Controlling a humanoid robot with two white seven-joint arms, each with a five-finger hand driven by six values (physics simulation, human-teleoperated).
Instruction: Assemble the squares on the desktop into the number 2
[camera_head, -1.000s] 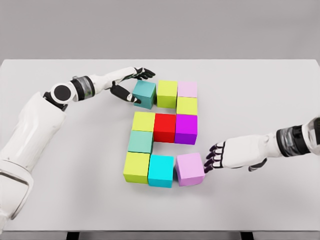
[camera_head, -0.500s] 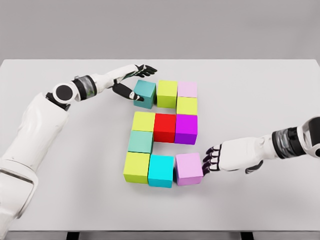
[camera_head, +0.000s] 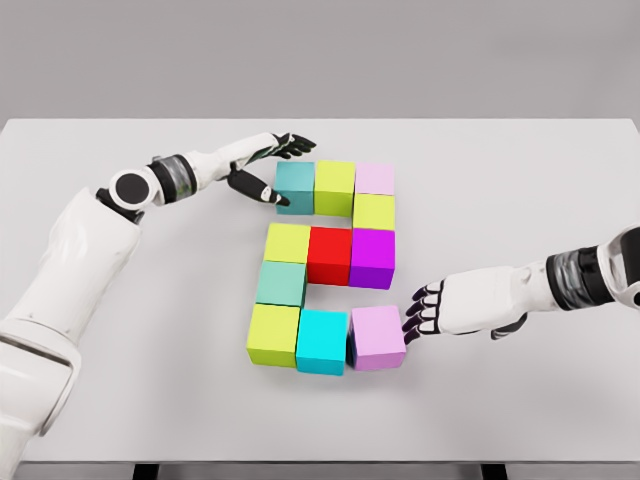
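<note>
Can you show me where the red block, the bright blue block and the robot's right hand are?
Red block (camera_head: 329, 254), head view, on its top face.
Cyan block (camera_head: 322, 340), head view, on its top face.
Right hand (camera_head: 432, 312), head view, on the hand's middle, beside the lilac block (camera_head: 377, 336).

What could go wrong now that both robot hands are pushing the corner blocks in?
1. The left robot hand presses the teal block from its left side; pushing further could shove the yellow-green block and pale pink block out of line.
2. The right robot hand fingertips touch the lilac block, which sits slightly rotated; an off-centre push may twist it more or displace the cyan block.
</note>
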